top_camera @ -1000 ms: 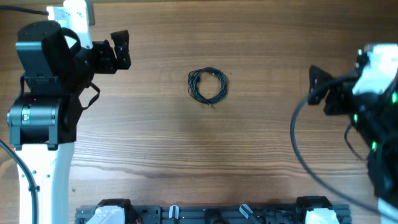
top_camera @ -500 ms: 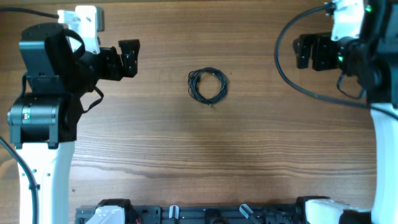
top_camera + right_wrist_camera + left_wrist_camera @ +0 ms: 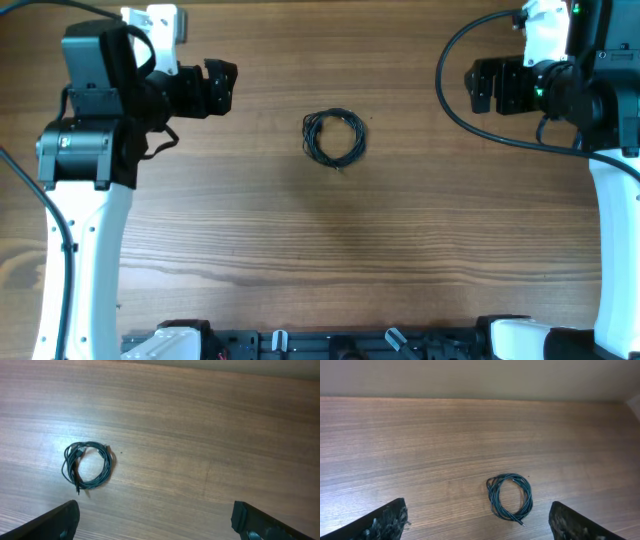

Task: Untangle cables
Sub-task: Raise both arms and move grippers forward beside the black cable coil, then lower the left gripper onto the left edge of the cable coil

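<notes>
Both arms have turned to face the cable, a small dark coil lying near the middle of the desk, somewhat toward the far edge. The left gripper has slid a little further along the far edge toward the coil. The right gripper has hardly shifted in the last half second. A full second ago it hung lower down by the right edge, so its big swing toward the far right corner is over.

The cable itself has not moved and nothing touches it. It lies between the two grippers, well apart from each.

In each wrist view the coil is ahead, and the fingers sit wide apart at the bottom corners, so both grippers are open and empty. By my judgement the untangling has not begun, and this is the approach before a first grasp.
</notes>
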`<state>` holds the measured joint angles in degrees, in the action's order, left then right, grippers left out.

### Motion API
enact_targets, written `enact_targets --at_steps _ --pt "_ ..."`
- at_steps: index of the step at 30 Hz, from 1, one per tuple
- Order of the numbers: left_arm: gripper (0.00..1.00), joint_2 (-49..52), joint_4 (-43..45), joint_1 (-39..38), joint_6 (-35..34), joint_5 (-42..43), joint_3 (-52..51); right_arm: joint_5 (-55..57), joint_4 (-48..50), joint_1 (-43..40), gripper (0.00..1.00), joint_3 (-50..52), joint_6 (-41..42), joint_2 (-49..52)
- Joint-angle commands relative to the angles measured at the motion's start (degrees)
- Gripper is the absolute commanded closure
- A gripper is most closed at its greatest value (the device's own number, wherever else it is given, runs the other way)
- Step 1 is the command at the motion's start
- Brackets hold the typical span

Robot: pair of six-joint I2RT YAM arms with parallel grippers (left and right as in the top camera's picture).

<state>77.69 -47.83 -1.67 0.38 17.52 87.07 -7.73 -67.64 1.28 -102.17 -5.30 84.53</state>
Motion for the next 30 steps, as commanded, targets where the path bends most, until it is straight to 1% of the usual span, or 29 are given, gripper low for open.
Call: enact_targets --at_steps 1,3,4,7,10,13,18,19,21,22,23,24,25,26,27,28,29,30 --pt "0.18 0.87 -0.02 -1.49 0.72 1.03 1.03 -0.7 0.31 -0.28 0.0 -1.33 -0.55 0.24" --pt "0.28 1.38 0.2 -2.1 0.74 0.85 1.03 -0.72 0.31 -0.28 0.0 -1.33 -0.72 0.24" --pt "0.28 1.57 0.24 -2.34 0.74 0.85 1.03 -0.72 0.39 -0.28 0.0 -1.33 -0.85 0.24" --pt "0.18 2.34 -0.07 -2.97 0.74 0.39 1.03 -0.74 0.28 -0.28 0.0 -1.31 -0.63 0.24" --pt "0.11 3.21 -0.55 -3.91 0.92 -1.64 1.03 -1.38 0.55 -0.28 0.0 -1.31 -0.57 0.24" --pt "0.08 4.39 -0.61 -5.14 0.92 -3.26 1.03 -1.6 1.2 -0.28 0.0 -1.31 -0.5 0.24" --pt "0.05 6.69 -0.59 -6.38 0.9 -4.13 1.03 -6.54 1.68 -0.28 0.0 -1.31 -0.52 0.24" --pt "0.04 6.99 -0.61 -6.38 0.92 -4.11 1.03 -6.54 1.86 -0.28 0.07 -1.31 -0.52 0.24" --pt "0.02 7.26 -0.63 -6.38 0.9 -4.11 1.03 -6.51 2.14 -0.28 0.32 -1.31 -0.55 0.24" --pt "0.02 7.3 -0.59 -6.38 0.9 -4.13 1.03 -6.34 2.1 -0.28 0.59 -1.31 -0.55 0.24" --pt "0.02 7.3 -0.52 -6.38 0.92 -4.11 1.03 -6.1 2.01 -0.28 0.83 -1.31 -0.55 0.24" --pt "0.02 7.3 -0.42 -6.38 0.92 -4.11 1.03 -5.66 1.97 -0.28 0.96 -1.31 -0.52 0.24" --pt "0.01 7.3 -0.42 -6.38 0.92 -4.11 1.03 -5.68 2.08 -0.28 0.96 -1.31 -0.52 0.24" --pt "0.01 7.3 -0.42 -6.38 0.92 -4.13 1.03 -5.68 2.25 -0.28 0.87 -1.31 -0.55 0.24" --pt "0.04 7.3 -0.22 -6.38 0.92 -4.15 1.03 -5.68 2.23 -0.28 0.43 -1.31 -0.55 0.24" --pt "0.14 7.3 0.11 -6.38 0.9 -4.13 1.03 -5.66 2.23 -0.28 0.03 -1.31 -0.55 0.24" --pt "0.22 7.3 0.48 -6.38 0.9 -4.15 1.03 -5.66 2.25 -0.28 0.0 -1.31 -0.57 0.26" --pt "0.37 7.3 0.92 -6.38 0.9 -4.13 1.03 -5.66 2.25 -0.28 0.0 -1.31 -0.59 0.26"
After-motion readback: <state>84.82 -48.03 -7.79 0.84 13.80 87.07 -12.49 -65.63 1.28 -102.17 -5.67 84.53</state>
